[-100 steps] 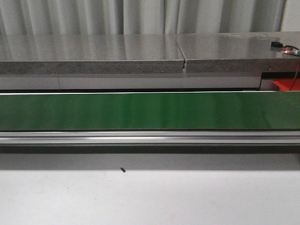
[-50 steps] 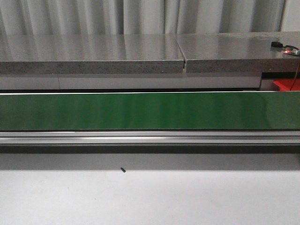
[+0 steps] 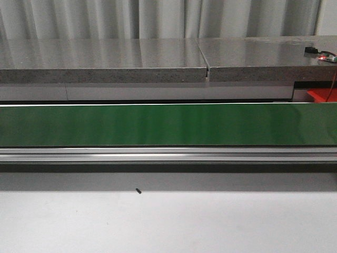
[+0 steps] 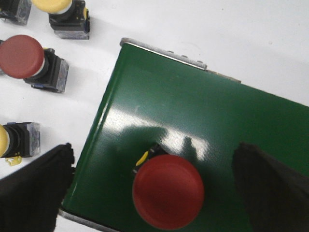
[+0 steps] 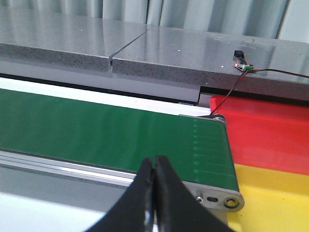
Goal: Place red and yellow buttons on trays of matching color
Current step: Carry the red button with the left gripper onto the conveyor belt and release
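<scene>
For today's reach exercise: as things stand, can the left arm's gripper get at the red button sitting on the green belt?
Probably yes. The left gripper is open, its fingers either side of the red button on the green belt, with nothing between.

Red buttons: two, one [image 4: 168, 191] on the green belt [image 4: 193, 116], one [image 4: 29, 62] beside it
Yellow buttons: two [image 4: 65, 13] [image 4: 17, 141]
Red trays: one [image 5: 270, 133]
Yellow trays: one [image 5: 275, 198]
Conveyor belts: one
</scene>
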`<state>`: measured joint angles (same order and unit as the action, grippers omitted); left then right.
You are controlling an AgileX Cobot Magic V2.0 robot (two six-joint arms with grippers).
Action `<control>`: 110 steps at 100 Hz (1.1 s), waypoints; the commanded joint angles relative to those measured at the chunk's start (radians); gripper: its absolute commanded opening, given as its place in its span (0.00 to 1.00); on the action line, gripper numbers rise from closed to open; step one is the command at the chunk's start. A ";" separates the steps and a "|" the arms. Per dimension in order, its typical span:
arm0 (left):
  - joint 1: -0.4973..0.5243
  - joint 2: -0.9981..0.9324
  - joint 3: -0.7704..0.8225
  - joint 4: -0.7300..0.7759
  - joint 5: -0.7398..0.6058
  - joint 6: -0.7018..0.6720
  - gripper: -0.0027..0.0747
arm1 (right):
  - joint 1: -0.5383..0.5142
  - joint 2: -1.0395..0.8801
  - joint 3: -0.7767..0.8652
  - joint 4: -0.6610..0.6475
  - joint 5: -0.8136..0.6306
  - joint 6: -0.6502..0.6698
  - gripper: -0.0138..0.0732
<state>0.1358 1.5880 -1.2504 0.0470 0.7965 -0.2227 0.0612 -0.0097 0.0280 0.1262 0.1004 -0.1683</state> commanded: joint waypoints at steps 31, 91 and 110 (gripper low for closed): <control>-0.006 -0.126 -0.101 -0.005 -0.005 0.006 0.89 | 0.000 -0.019 -0.017 -0.009 -0.081 -0.004 0.08; 0.327 -0.166 0.054 0.004 -0.046 -0.016 0.89 | 0.000 -0.019 -0.017 -0.009 -0.081 -0.004 0.08; 0.433 -0.166 0.084 0.004 -0.084 -0.018 0.89 | 0.000 -0.019 -0.017 -0.009 -0.081 -0.004 0.08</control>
<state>0.5360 1.4647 -1.1490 0.0467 0.7827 -0.2278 0.0612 -0.0097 0.0280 0.1262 0.1004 -0.1683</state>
